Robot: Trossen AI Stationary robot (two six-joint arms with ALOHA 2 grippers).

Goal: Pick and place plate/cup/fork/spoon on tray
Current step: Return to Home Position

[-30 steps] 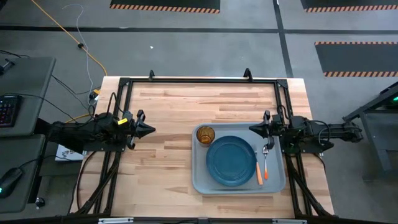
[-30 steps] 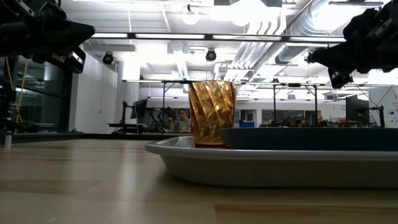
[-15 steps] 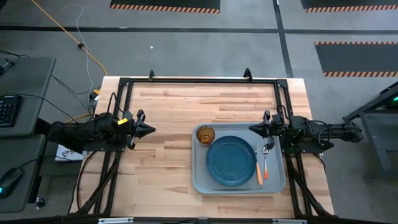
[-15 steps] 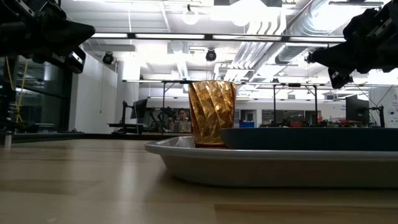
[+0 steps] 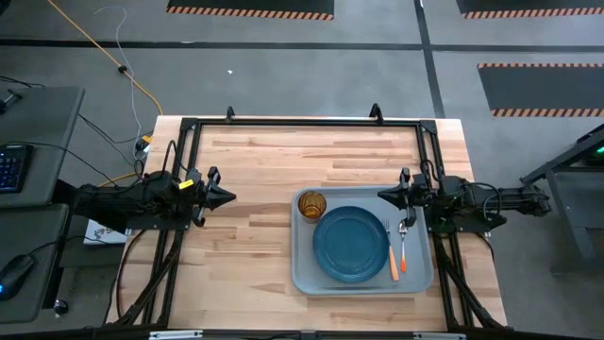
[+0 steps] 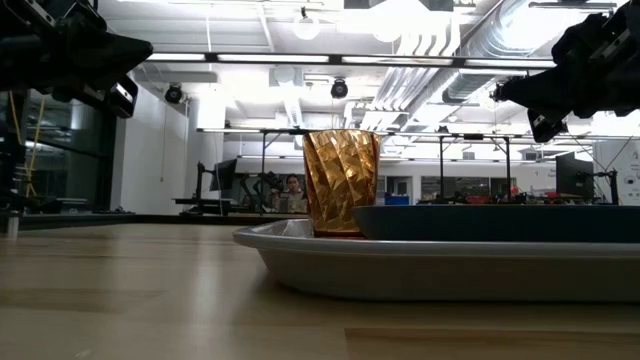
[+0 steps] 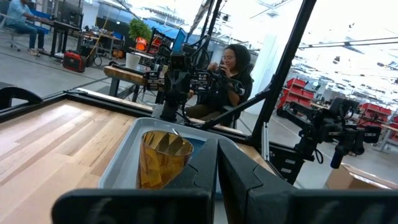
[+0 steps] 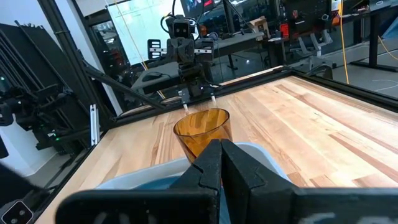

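From table height the near rim of the tray (image 6: 400, 268) fills the foreground, with the cup (image 6: 341, 181) standing upright at its left end and the plate (image 6: 495, 222) showing only as a dark band beside it; the fork and spoon are hidden from this level. The view from above shows what that one cannot: the fork (image 5: 393, 251), orange handle toward the near edge, and the spoon (image 5: 403, 246) lie side by side on the tray (image 5: 302, 269) between the plate (image 5: 350, 244) and the tray's right rim, and the cup (image 5: 311, 204) sits in the far left corner, just beside the plate. Nothing has shifted from half a second or a second ago; both arms and all four items sit as they did. The left gripper (image 5: 225, 196) hangs above bare wood well to the tray's left, fingers pressed together, as its wrist view (image 7: 217, 163) confirms. The right gripper (image 5: 385, 196) hangs at the tray's far right corner, fingers also closed (image 8: 221, 160), empty. Beyond the table a seated person (image 7: 230, 78) is in the room.
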